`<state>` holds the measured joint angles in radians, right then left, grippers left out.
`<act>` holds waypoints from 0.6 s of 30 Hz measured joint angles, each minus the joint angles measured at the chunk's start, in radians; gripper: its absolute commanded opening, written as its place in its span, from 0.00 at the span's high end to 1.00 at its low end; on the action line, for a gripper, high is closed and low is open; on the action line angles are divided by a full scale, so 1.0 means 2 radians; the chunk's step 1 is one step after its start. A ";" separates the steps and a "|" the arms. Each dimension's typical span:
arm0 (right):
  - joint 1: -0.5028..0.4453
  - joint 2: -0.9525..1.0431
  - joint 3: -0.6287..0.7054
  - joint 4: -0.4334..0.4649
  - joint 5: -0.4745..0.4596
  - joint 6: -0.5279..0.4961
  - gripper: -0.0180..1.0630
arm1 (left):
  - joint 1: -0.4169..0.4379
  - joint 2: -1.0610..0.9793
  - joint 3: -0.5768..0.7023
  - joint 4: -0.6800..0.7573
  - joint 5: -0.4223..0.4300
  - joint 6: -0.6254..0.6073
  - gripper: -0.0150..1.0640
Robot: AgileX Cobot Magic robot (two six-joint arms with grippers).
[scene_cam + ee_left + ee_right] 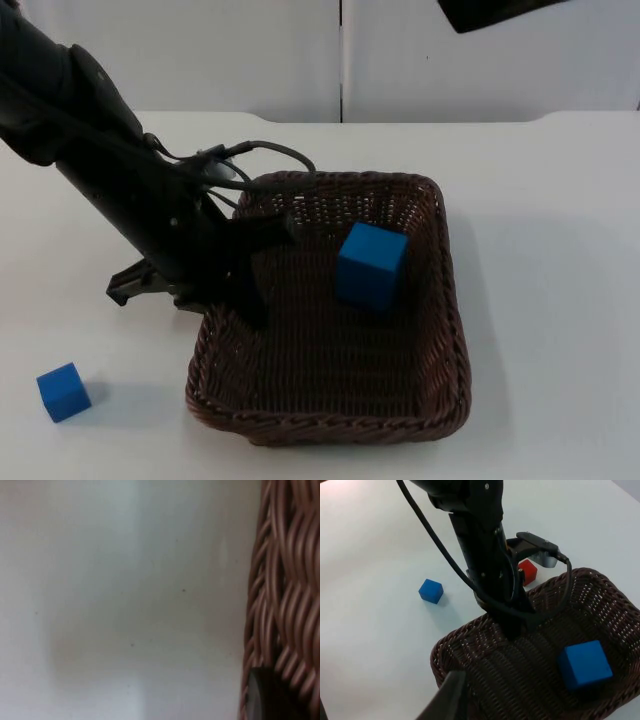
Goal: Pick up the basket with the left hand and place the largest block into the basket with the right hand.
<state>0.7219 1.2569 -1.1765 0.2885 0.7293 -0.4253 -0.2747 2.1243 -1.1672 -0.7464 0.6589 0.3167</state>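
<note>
Wicker basket (pixel 330 400) rim pinched by left tool (pixel 262 262) — blue block (pixel 371 265) inside.

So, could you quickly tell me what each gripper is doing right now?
Left gripper: shut on the basket, gripping its left rim.
Right gripper: above the basket's near rim; cannot tell whether open or shut.

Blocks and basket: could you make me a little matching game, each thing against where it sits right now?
Things:
1. large blue block
2. small blue block
3. red block
4. left end effector

Places:
A. on the table, beside the left arm, outside the basket
B. at the basket's rim
C. inside the basket
D. alone on the table, well away from the basket

Pairs: 1-C, 2-D, 3-A, 4-B
</note>
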 measured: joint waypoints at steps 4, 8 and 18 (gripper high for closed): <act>0.000 0.000 0.000 0.000 0.000 0.000 0.01 | 0.000 0.000 0.000 0.000 -0.002 0.000 0.99; 0.000 0.000 0.000 0.000 0.000 0.000 0.01 | 0.000 0.000 0.000 0.000 -0.002 0.000 0.99; 0.000 0.000 0.000 0.000 0.002 0.000 0.01 | 0.000 0.000 0.000 -0.002 -0.002 0.002 0.74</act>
<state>0.7219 1.2569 -1.1765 0.2885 0.7335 -0.4253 -0.2747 2.1243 -1.1672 -0.7502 0.6551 0.3214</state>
